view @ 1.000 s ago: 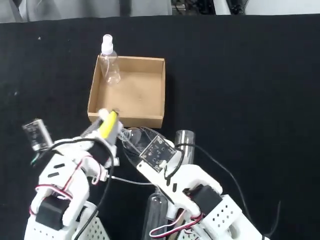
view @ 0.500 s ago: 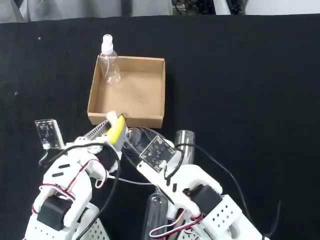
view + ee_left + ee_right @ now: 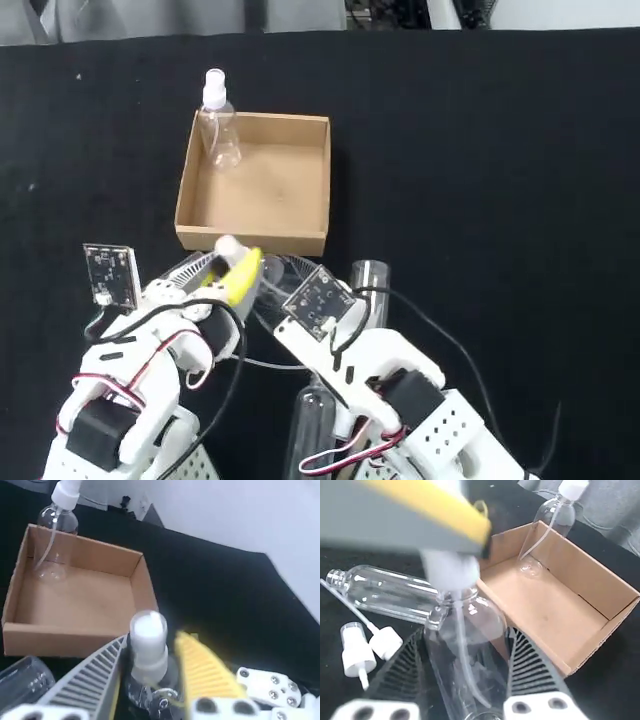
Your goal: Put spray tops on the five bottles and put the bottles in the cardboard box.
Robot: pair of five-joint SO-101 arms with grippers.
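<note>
Left tool [image 3: 150,647] twisted, opening around spray top [image 3: 148,628] on bottle [image 3: 466,635].

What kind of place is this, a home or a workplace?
Probably a robotics lab or workshop bench: the left arm and right arm, wires exposed, stand at a black-covered table with a cardboard box and a clear spray bottle.

The held bottle [image 3: 272,280] is mostly hidden between the arms, below its spray top [image 3: 227,245]. Another bottle [image 3: 308,432] is cut off at the near edge and, it seems, lies partly under the right arm. Seen from the right wrist, the yellow finger [image 3: 430,510] is blurred.
</note>
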